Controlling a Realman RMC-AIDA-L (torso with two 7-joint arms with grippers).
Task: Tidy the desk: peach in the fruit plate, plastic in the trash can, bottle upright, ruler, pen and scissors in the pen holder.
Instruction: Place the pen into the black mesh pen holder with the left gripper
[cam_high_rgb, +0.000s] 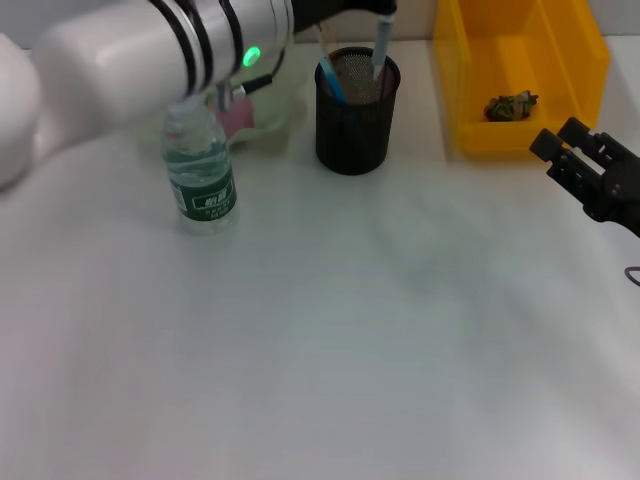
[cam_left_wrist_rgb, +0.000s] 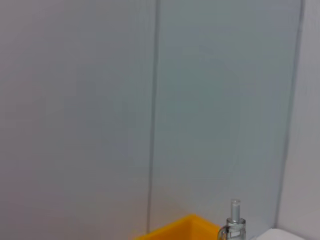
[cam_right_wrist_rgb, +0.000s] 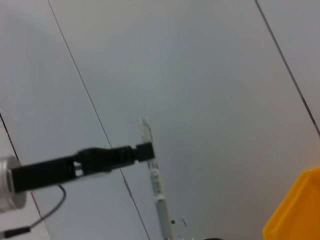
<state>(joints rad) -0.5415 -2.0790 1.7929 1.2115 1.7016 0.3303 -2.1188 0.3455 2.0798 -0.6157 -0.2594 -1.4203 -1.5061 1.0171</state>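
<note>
The left end effector (cam_right_wrist_rgb: 145, 151) pinches a pen (cam_right_wrist_rgb: 154, 175) above the pen holder (cam_high_rgb: 357, 110); if the pen is let go while tilted, its tip may catch the rim and fall onto the worktop (cam_high_rgb: 380, 330). Only the right wrist view shows that grip. The right end effector (cam_high_rgb: 565, 150) idles beside the trash can (cam_high_rgb: 520, 70), its fingers part open.

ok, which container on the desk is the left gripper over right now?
The black mesh pen holder. The left gripper holds a pen above it; the yellow bin sits further right.

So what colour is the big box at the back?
Yellow. The box shows best in the head view.
</note>
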